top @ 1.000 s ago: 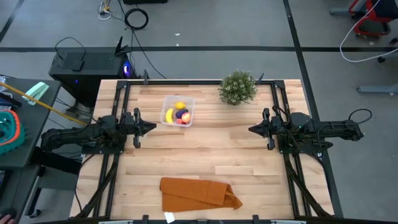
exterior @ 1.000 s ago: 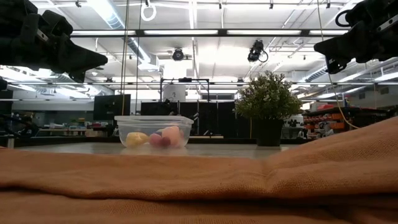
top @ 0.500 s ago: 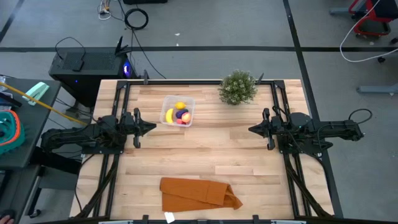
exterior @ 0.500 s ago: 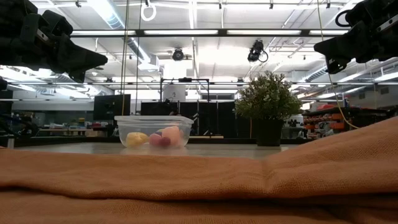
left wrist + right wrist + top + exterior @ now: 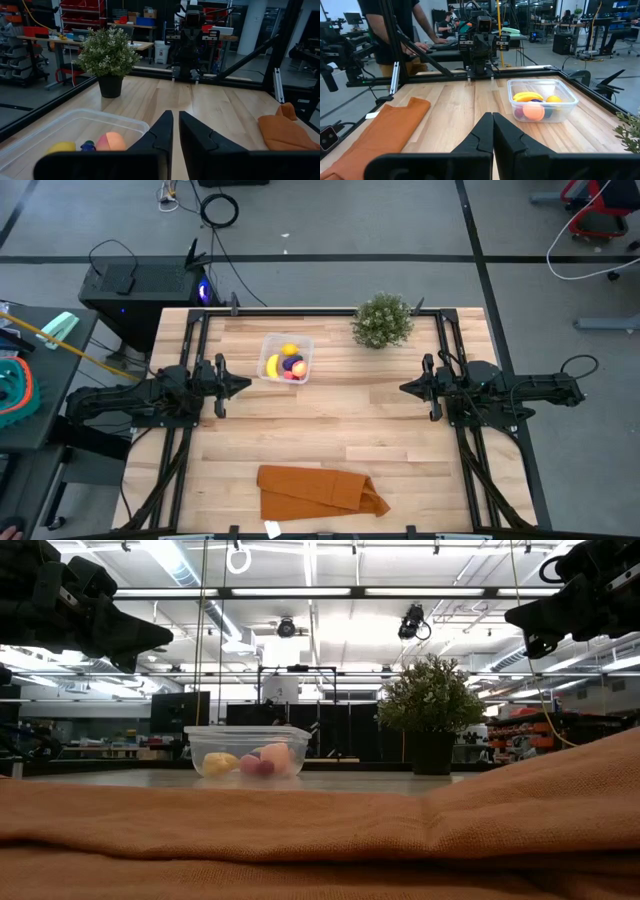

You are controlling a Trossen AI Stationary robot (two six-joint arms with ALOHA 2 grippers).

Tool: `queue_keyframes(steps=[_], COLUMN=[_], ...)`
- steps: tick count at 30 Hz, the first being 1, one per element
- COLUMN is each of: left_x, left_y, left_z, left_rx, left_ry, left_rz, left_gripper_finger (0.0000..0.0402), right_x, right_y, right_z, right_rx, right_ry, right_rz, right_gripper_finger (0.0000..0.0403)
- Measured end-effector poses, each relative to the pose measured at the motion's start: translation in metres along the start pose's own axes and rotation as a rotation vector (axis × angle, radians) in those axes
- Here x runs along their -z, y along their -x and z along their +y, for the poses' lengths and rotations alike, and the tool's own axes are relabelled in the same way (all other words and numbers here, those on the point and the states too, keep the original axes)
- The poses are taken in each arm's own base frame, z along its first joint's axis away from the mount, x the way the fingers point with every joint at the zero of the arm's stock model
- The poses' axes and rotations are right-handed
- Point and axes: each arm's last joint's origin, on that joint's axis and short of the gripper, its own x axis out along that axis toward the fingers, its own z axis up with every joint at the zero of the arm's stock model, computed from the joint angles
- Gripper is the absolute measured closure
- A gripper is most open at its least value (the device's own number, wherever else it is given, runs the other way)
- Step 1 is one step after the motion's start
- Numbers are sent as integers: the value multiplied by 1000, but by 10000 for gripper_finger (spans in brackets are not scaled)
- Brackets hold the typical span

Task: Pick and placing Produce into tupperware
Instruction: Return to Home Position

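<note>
The clear tupperware stands on the table's far-left part with the produce inside: a yellow banana, a lemon, a dark purple piece and a red-peach fruit. It also shows in the right wrist view and the low view. My left gripper hovers shut above the table, just near-left of the container. My right gripper hovers shut over the right half, apart from it.
A potted green plant stands at the far edge, right of the container. An orange-brown folded cloth lies at the near edge. Bare wood lies between the two grippers. A person stands beyond the table's left side.
</note>
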Motion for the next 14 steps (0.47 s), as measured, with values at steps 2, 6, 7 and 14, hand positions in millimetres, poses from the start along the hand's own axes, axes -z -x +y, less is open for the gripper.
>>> queue_keyframes(steps=[2, 6, 7, 14], left_x=[0, 0, 0, 0], left_y=[0, 0, 0, 0], left_z=[0, 0, 0, 0], left_rx=[0, 0, 0, 0], left_ry=[0, 0, 0, 0], left_rz=[1, 0, 0, 1], left_gripper_finger=[369, 374, 374, 363], right_x=[0, 0, 0, 0], right_y=[0, 0, 0, 0], right_z=[0, 0, 0, 0], right_rx=[0, 0, 0, 0], right_ry=[0, 0, 0, 0], right_rz=[0, 0, 0, 0], right_gripper_finger=[396, 395, 395, 396])
